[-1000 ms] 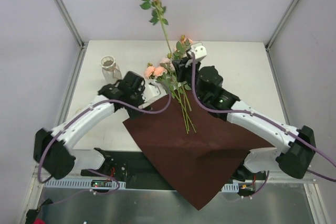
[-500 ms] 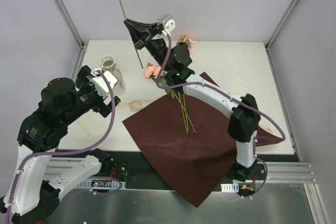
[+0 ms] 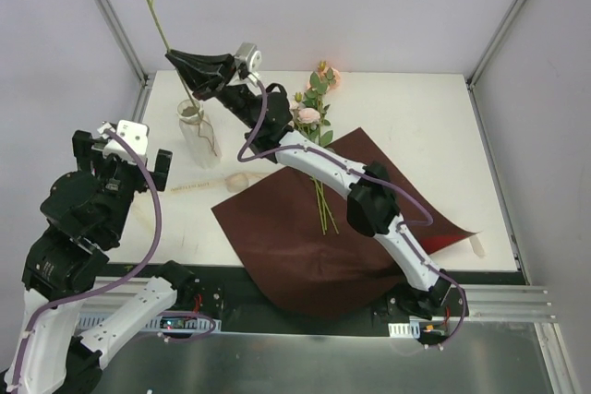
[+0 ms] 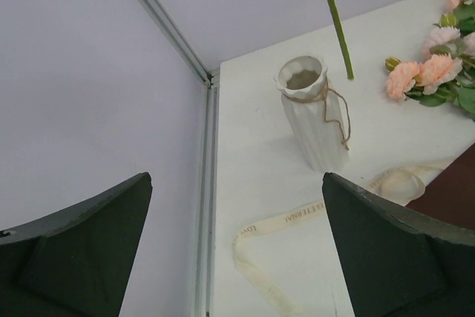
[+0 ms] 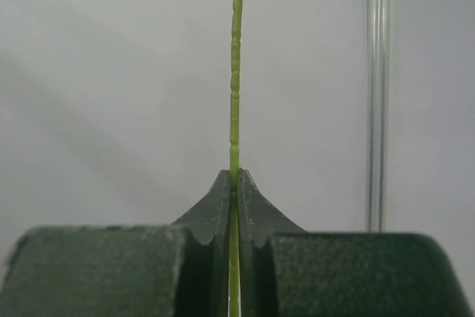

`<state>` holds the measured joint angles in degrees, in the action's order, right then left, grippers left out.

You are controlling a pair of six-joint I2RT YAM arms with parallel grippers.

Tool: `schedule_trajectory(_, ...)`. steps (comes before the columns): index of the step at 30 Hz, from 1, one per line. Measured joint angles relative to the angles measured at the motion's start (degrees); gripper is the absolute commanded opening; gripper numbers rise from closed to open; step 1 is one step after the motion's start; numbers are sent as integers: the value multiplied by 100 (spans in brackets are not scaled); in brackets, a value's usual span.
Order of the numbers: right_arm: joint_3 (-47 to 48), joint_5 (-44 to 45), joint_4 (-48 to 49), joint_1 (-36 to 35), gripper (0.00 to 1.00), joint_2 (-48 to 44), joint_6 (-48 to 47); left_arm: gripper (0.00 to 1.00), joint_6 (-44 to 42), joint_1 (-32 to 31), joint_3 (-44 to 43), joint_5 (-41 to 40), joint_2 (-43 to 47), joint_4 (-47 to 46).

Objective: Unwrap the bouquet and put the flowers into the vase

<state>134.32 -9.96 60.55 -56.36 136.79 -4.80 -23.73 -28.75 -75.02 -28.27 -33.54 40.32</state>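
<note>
The whitish vase (image 3: 195, 128) (image 4: 312, 114), with twine round its neck, stands at the table's back left. My right gripper (image 3: 191, 67) (image 5: 234, 176) is shut on a thin green flower stem (image 3: 152, 2) (image 5: 236, 72), held upright just above the vase. In the left wrist view the stem's (image 4: 335, 20) lower tip hangs close beside the vase's rim, outside the mouth. Other flowers (image 3: 311, 113) (image 4: 430, 73) lie on the table, stems on the opened dark red paper (image 3: 305, 237). My left gripper (image 3: 121, 152) (image 4: 236, 183) is raised at the left, open and empty.
A loose cream ribbon (image 3: 199, 186) (image 4: 297, 219) lies on the table in front of the vase. Metal frame posts (image 3: 111, 16) rise at the back corners, and a rail (image 4: 208, 183) runs along the table's left edge. The paper overhangs the near edge.
My right arm has swung left from the middle back, carrying the stem over to the vase. The left arm has drawn back and up to the left, away from the vase.
</note>
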Motion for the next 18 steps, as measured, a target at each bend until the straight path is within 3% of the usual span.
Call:
schedule_trajectory(9, -831, -155, 859, -4, 0, 13, 380, 99, 459, 0, 48, -243, -315, -776)
schedule_trajectory(13, -2441, -258, 1029, -2, 0, -634, 529, 99, 581, 0, 111, -216, -409, -1316)
schedule_trajectory(18, -4400, -396, 970, 0, 1, -1810, 763, 92, 317, 4, 448, -522, -448, -2291)
